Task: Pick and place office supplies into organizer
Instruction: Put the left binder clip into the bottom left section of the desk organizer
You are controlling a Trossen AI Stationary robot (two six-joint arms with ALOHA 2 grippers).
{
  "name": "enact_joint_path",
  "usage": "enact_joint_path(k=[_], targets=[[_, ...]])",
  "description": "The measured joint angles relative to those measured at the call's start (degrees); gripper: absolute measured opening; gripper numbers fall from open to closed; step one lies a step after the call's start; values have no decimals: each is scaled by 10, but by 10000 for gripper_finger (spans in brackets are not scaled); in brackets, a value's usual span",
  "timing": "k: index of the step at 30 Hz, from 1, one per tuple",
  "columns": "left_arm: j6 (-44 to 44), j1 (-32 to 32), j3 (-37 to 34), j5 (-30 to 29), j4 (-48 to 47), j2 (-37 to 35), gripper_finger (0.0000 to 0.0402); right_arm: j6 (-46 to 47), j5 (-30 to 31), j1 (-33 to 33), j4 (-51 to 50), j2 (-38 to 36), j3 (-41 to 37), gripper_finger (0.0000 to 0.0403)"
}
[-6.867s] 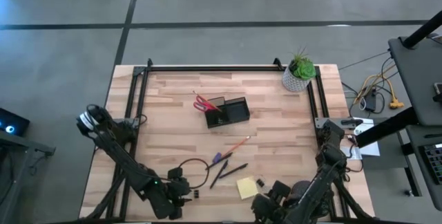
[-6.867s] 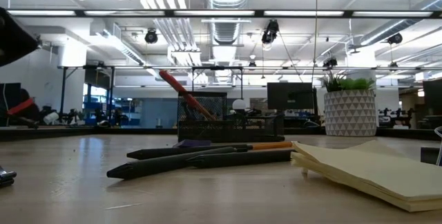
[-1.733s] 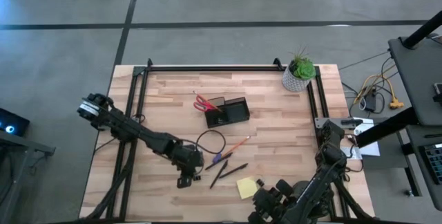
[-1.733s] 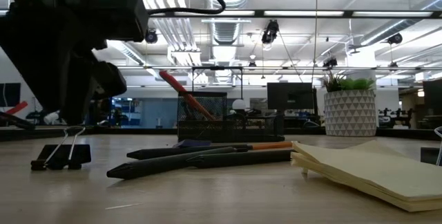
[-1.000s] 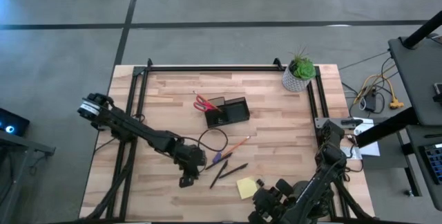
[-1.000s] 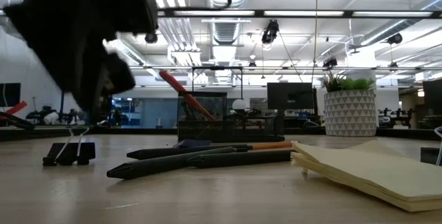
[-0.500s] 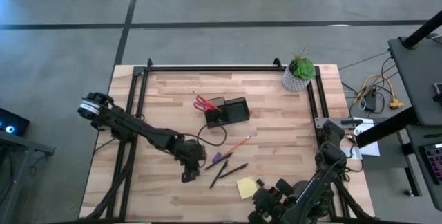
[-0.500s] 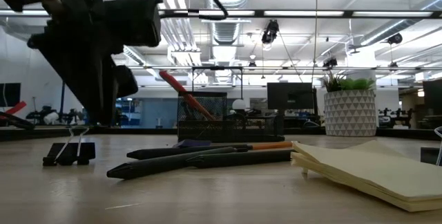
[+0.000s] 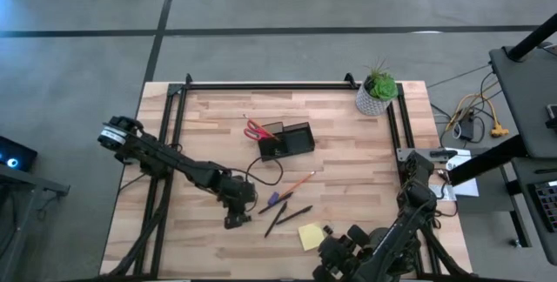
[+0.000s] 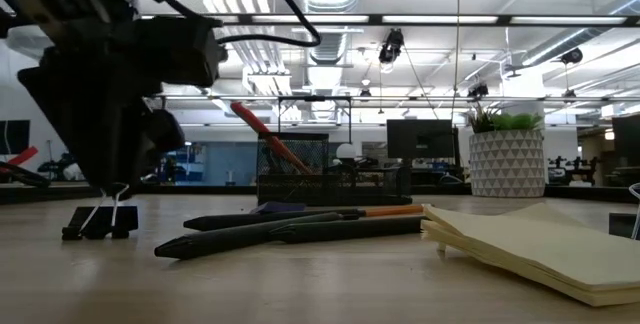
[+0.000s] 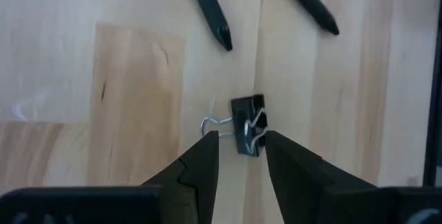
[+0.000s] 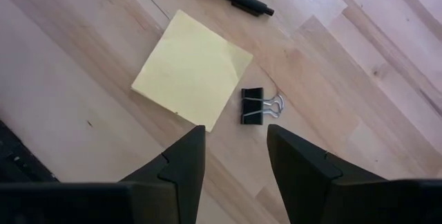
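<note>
Progress: While only the red-handled scissors (image 9: 255, 130) are standing in the organizer (image 9: 286, 141) near the table's (image 9: 348, 156) middle, pens, pad and clips are lying outside.
Left claw (image 11: 241, 148): spread, straddling a binder clip (image 11: 248, 125) toward the near edge.
Right claw (image 12: 236, 148): spread, hovering near the yellow pad.

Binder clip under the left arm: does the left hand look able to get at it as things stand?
Probably yes. The left hand hangs right over the binder clip, fingers open to either side of it, with bare table around and the nearest dark pens lying clear of it.
</note>
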Motion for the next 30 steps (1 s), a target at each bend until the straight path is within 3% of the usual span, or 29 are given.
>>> enact_joint_path(k=[13,25,30], targets=[[-1,0,-6,20,30,0,99,0,0,0,0,0,-5,151],[1,0,-10,22,34,0,9,0,0,0,0,0,-5,151],[5,0,-11,20,42,0,1,0,0,0,0,0,-5,151]])
